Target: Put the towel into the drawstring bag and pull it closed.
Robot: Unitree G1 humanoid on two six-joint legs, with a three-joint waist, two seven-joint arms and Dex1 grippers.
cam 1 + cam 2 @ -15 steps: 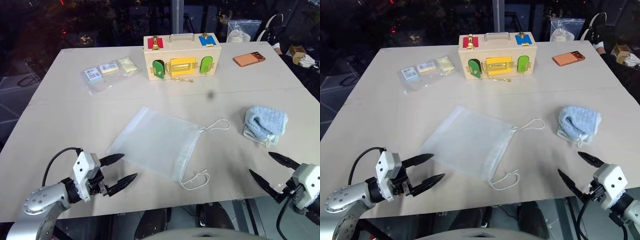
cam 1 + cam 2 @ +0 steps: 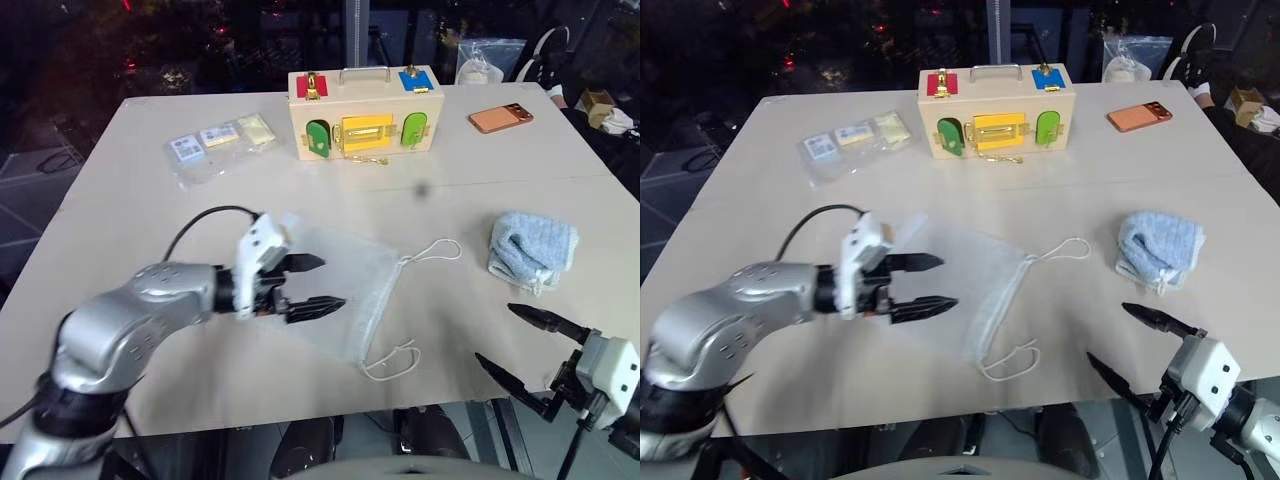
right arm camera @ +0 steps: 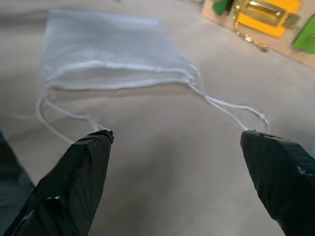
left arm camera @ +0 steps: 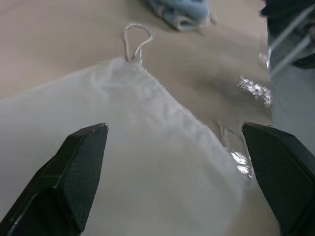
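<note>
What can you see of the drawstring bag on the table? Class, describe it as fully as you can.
The drawstring bag is a sheer white mesh pouch, roughly rectangular, lying flat and limp on the beige table. Its gathered mouth faces the towel, with two thin white cord loops trailing from it: one towards the towel, one towards the table's near edge. The bag looks empty. The left gripper, fingers open, is over its middle; it does not touch the fabric.
</note>
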